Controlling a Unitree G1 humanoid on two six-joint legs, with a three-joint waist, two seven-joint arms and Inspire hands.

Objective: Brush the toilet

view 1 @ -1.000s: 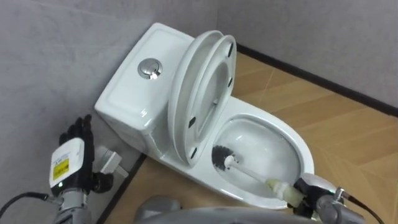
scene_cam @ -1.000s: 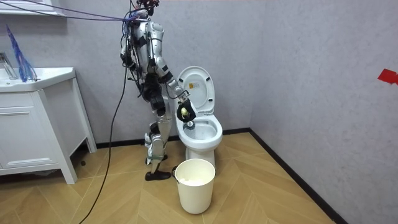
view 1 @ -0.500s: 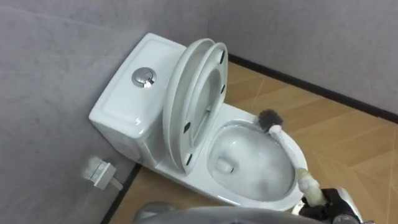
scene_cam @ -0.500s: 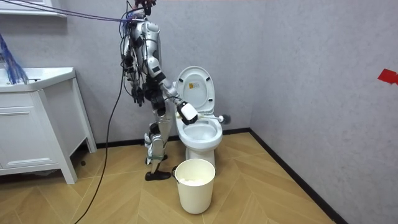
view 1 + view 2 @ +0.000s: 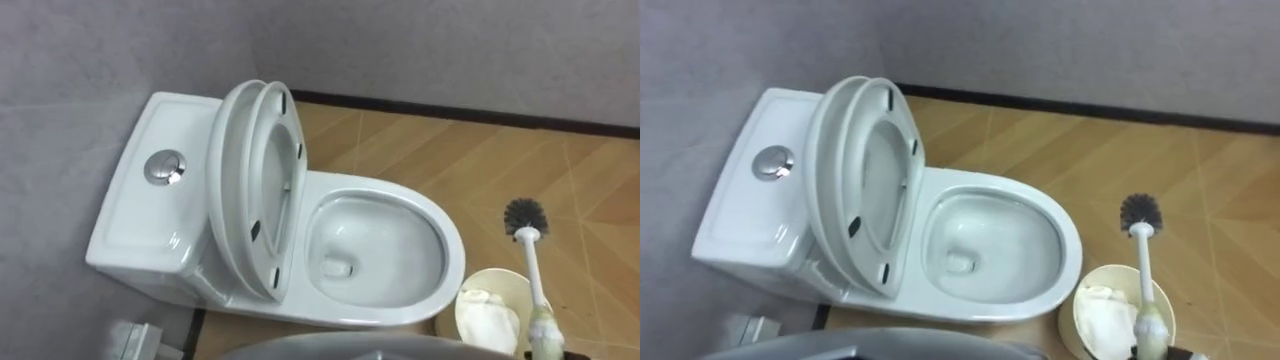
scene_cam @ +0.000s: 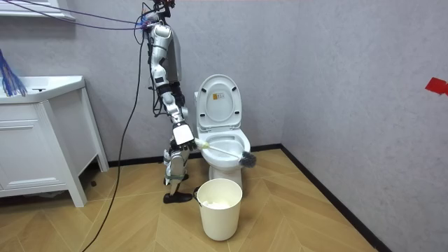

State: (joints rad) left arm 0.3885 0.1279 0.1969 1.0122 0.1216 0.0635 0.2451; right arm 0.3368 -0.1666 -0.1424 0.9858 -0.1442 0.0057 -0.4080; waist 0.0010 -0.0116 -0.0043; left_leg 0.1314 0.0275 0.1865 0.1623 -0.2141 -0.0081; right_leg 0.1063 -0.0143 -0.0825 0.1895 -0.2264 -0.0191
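**Grey-walled bathroom (image 5: 400,40), wood herringbone floor (image 5: 420,140): brush is outside the bowl, above the bucket**

- White-handled toilet brush (image 5: 531,265) is in the air and touches nothing. In the eye views its black bristle head (image 5: 525,213) sits over bare floor, beside the bowl's front end and clear of the rim.
- Right hand (image 6: 183,134) is clamped on the butt end of the handle. The fingers are too small to resolve in the room view, but the brush hangs off that hand with no other support, so I read it as a closed grip.
- Brush vs hand: the hand has the near end and the head is the far end. The handle slopes down and away from the hand, across the toilet's front.
- Cream round plastic bucket (image 5: 468,292) stands on the floor just beside the bowl's front, with a white wad (image 5: 488,318) inside. In the eye views the handle crosses over its right side. My guess is it's kept close so the brush can go between bucket and bowl without a step.
- White ceramic toilet (image 5: 130,220) has its lid and seat (image 5: 245,180) tipped up against the cistern, presumably so the bowl is fully open to the brush. The chrome flush button (image 5: 165,167) is on top.
- The robot stands at the toilet's side, on the room view's left, facing it.
- A white vanity cabinet (image 6: 35,140) stands well apart.
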